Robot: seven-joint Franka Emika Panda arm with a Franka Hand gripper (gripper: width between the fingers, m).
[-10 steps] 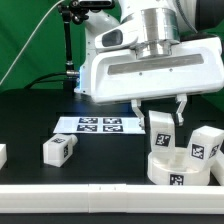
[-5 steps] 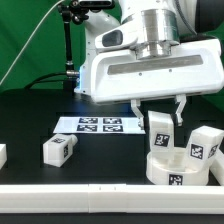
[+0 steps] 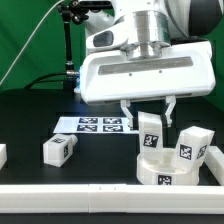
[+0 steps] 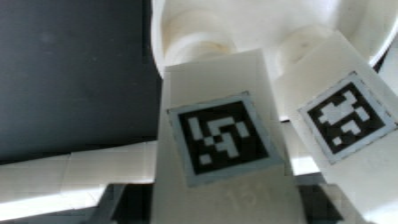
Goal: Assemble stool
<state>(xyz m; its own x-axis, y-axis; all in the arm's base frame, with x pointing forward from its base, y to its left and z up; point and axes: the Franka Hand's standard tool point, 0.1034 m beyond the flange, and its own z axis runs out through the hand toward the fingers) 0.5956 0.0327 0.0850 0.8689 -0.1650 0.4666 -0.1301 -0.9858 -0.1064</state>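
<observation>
The black table (image 3: 105, 162) lies open between the loose white tagged leg (image 3: 60, 149) at the exterior view's left and the round white plastic seat (image 3: 160, 173). The marker board (image 3: 95, 124) behind lies flat. Over the seat room is tight: the upright white leg (image 3: 151, 131) clamped in the pincer (image 3: 150, 122) stands just beside another tagged white leg (image 3: 192, 150). A long white bar (image 3: 80, 197) edges the front.

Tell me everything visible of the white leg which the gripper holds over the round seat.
The held leg is a short, chunky white block, plastic by its look, with a black-and-white square tag on its facing side. It stands upright, clamped between the fingers of the gripper. Its lower end meets the top of the round seat; whether it is seated cannot be told. A second leg stands close on the exterior view's right.
</observation>
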